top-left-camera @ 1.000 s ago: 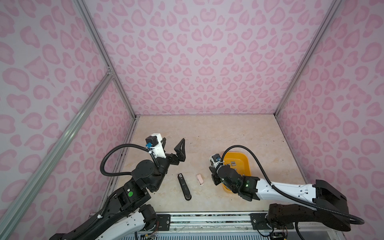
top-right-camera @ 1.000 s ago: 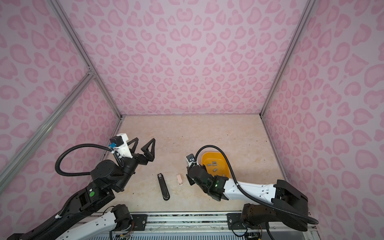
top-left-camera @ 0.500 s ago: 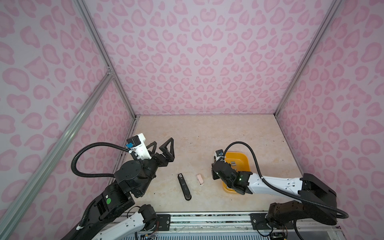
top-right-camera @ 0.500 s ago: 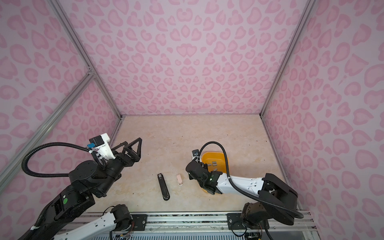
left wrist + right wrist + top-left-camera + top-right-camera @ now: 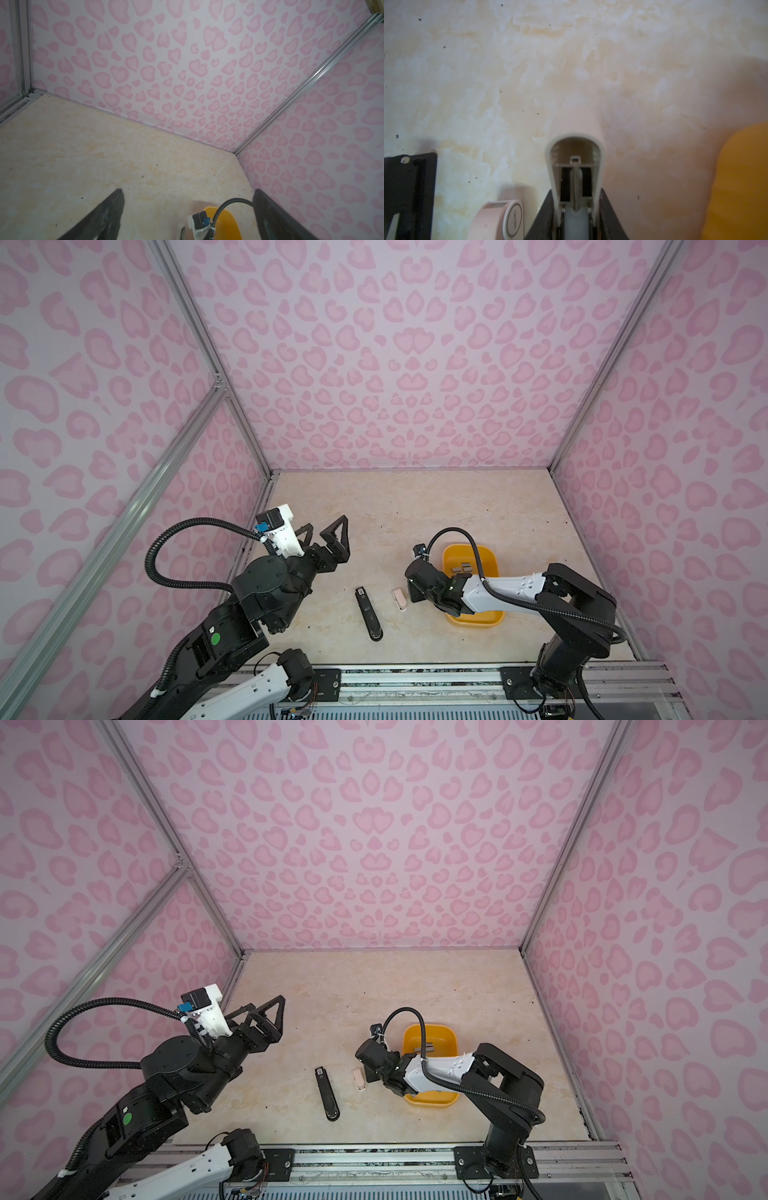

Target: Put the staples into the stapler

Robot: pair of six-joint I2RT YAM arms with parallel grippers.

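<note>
In both top views the right arm (image 5: 505, 587) covered part of the yellow tray (image 5: 489, 562), and the staples (image 5: 462, 568) in it were too small for us to count. We could not make out there the cream stapler (image 5: 575, 149) that the right end effector (image 5: 576, 191) clamped. In the right wrist view the picture edge cut off the pink stapler (image 5: 496, 220) and black stapler (image 5: 411, 187), and the tray was a blur.

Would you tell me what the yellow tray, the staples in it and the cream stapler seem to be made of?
The yellow tray looks like moulded plastic: even colour, rounded corners, soft sheen. The staples look like grey metal strips, though too small to be sure. The cream stapler seems a smooth matte plastic shell around a shiny metal channel.
</note>
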